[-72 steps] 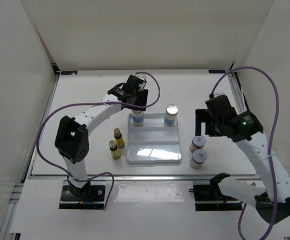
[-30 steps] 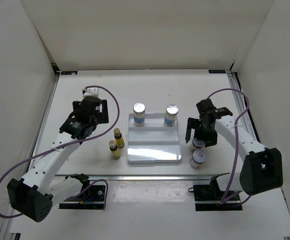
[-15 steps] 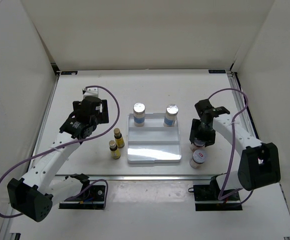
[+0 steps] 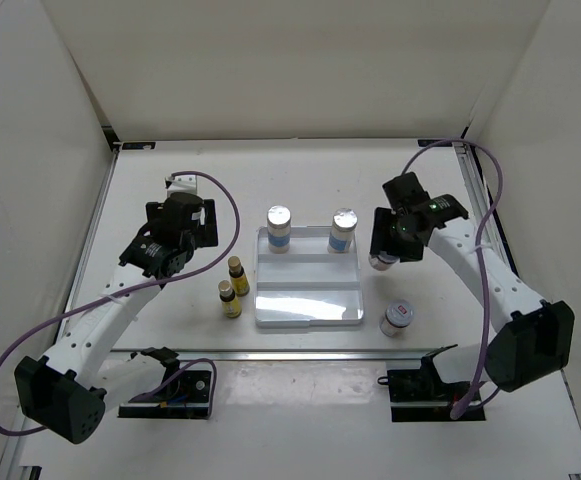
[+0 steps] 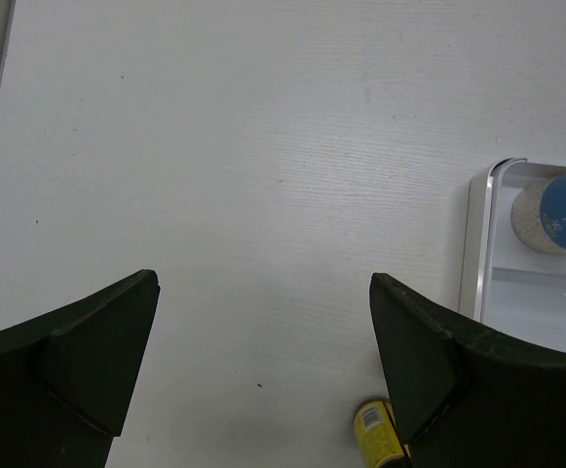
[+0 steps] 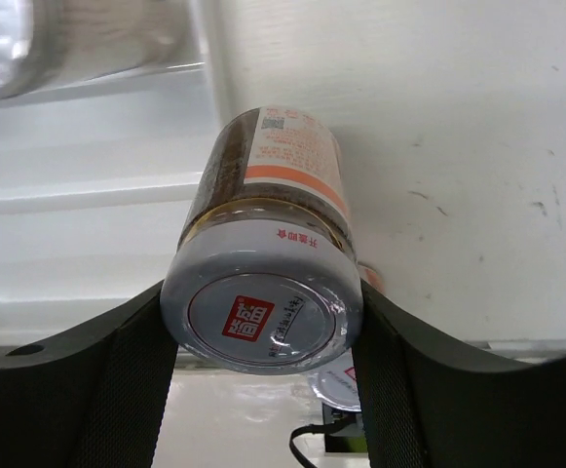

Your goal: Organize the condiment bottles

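Observation:
My right gripper (image 4: 384, 254) (image 6: 263, 317) is shut on a short red-labelled jar (image 4: 380, 262) (image 6: 268, 244), gripping its silver lid from both sides and holding it lifted just right of the white tray (image 4: 308, 318). The other red-labelled jar (image 4: 397, 317) (image 6: 339, 386) stands on the table nearer the front. Two taller silver-capped bottles (image 4: 278, 228) (image 4: 343, 230) stand in the tray's back row. Two tiny yellow bottles (image 4: 237, 275) (image 4: 229, 298) stand left of the tray. My left gripper (image 4: 196, 226) (image 5: 263, 292) hangs open over bare table, with one yellow bottle (image 5: 378, 444) by its right finger.
The tray's middle and front rows hold nothing. White walls close in the table at the back and both sides. In the left wrist view the tray's left rim (image 5: 477, 244) and a blue-labelled bottle (image 5: 560, 210) show at the right edge.
My right gripper closed on the rear red-labelled jar and lifted it up and back, toward the tray's right side. The left arm has moved up and to the left.

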`<state>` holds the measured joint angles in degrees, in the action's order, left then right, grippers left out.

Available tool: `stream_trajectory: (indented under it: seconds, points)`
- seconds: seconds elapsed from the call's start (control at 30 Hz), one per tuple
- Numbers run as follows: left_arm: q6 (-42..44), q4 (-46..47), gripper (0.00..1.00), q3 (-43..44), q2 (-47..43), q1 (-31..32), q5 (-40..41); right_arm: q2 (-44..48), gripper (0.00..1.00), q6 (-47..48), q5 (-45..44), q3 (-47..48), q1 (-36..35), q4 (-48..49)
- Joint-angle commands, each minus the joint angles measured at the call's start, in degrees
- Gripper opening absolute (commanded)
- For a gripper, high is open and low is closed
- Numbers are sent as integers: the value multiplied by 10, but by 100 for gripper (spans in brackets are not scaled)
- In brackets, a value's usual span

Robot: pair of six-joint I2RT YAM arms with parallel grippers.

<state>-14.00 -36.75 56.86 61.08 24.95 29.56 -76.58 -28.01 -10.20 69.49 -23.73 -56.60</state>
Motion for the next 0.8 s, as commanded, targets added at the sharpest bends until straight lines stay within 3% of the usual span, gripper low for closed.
stream_trajectory:
  seconds: [0.0, 0.17, 0.53, 0.77]
  points:
    - [1, 12, 100, 12, -6, -2, -1, -18, 18, -10, 20, 46, -37, 12]
    - [1, 12, 100, 12, -6, -2, -1, -66, 18, -21, 20, 69, -86, 44]
    - [1, 12, 100, 12, -6, -2, -12, -153, 18, -21, 50, 74, -111, 102]
    - [6, 12, 100, 12, -11, -2, -12, -189, 31, -32, 63, 69, -116, 102]
